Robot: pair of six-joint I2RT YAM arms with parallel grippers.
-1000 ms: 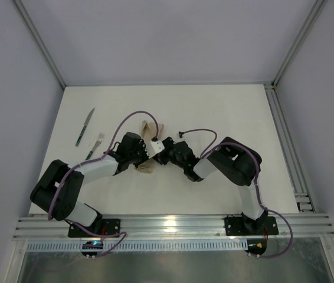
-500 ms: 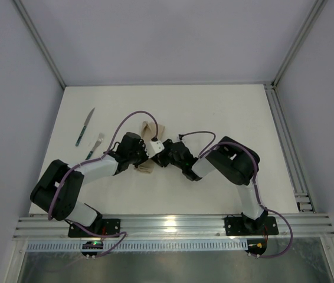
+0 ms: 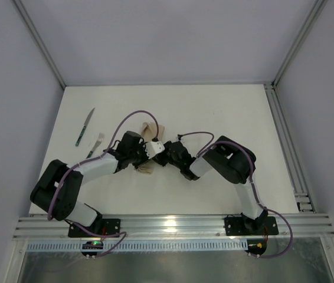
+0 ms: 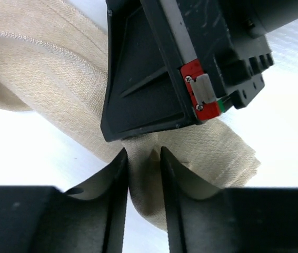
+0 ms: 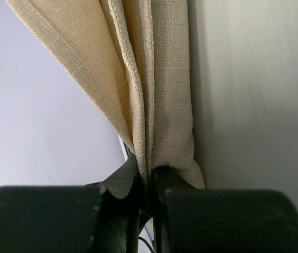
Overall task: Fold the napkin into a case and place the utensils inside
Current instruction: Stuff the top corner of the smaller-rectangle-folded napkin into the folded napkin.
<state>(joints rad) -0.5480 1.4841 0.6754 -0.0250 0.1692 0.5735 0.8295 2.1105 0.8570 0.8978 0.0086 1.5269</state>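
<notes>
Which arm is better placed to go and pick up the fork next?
Probably the left. The fork and the knife lie on its side of the table, and the left gripper has its jaws apart, while the right gripper is shut on the napkin.

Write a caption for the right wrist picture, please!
Right gripper clamped shut on the layered folds of the beige napkin.

Black-and-white arms (image 3: 96,168), purple cables (image 3: 133,114)
</notes>
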